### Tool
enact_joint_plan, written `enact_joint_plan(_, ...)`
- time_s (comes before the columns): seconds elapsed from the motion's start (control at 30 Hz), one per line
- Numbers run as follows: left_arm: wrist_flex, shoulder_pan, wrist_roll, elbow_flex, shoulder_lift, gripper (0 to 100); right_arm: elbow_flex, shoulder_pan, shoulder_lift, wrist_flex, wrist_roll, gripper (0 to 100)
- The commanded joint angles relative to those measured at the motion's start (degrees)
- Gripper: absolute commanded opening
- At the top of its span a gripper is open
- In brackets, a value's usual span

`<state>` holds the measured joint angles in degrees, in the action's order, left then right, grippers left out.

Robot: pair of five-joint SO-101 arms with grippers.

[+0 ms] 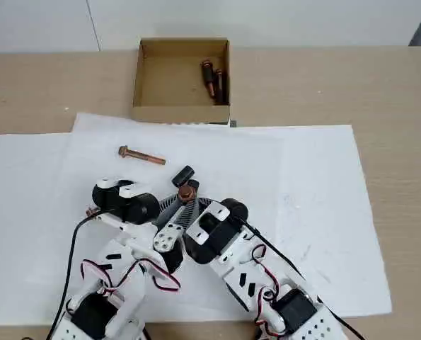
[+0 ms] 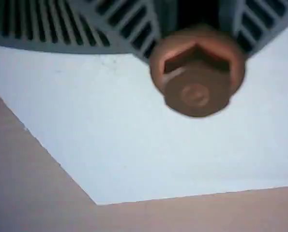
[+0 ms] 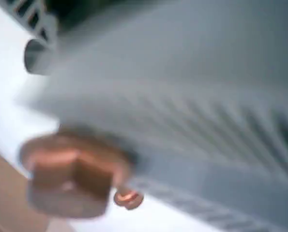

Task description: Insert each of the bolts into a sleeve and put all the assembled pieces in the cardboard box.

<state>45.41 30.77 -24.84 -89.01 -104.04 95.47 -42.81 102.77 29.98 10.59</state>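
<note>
**A:** Judging from the left wrist view, the left tool (image 2: 198, 24) was clamped on the bolt (image 2: 197, 77), with ribbed fingers (image 2: 110, 26) either side of it. The right tool (image 1: 196, 204) sat just beside it, and I couldn't tell whether it gripped anything.

**B:** And the sleeve?

**A:** The black sleeve (image 1: 183, 174) sat at the bolt's far end, slightly askew. How deep the shank went was hidden. I'd have lined up the two axes first, then pushed straight.

**B:** Room to move?

**A:** Both arms were crowded together on the paper (image 1: 302, 184). The spare bolt (image 1: 141, 155) lay near, between them and the cardboard box (image 1: 182, 113), which held assembled pieces (image 1: 211, 78) along one wall. Open sheet lay on the right arm's side. Any carry to the box needed to clear its near wall and stay off that spare bolt.
</note>
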Motion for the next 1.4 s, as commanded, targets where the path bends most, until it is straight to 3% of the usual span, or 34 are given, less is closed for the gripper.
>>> enact_joint_plan(0.0,1.4,2.1,0.4,-0.9,-0.1,19,0.2,0.0,0.8,-2.1,-0.4,0.4)
enact_joint_plan(0.3,1.7,1.8,4.3,0.7,0.1,21,0.9,0.0,0.8,-2.0,-0.4,0.4)
enact_joint_plan(0.53,1.7,-5.2,8.2,0.6,0.1,21,1.0,0.0,0.6,-2.0,-0.4,0.4)
enact_joint_plan(0.87,1.4,-5.1,8.1,1.1,0.0,21,1.0,0.0,0.2,-2.0,-0.4,0.4)
enact_joint_plan(1.23,1.8,-6.4,10.7,11.0,0.1,21,1.0,0.0,0.2,-2.0,-0.4,0.4)
enact_joint_plan(1.37,1.7,-11.3,12.9,11.9,0.1,10,1.0,0.1,0.2,-2.0,-0.4,0.4)
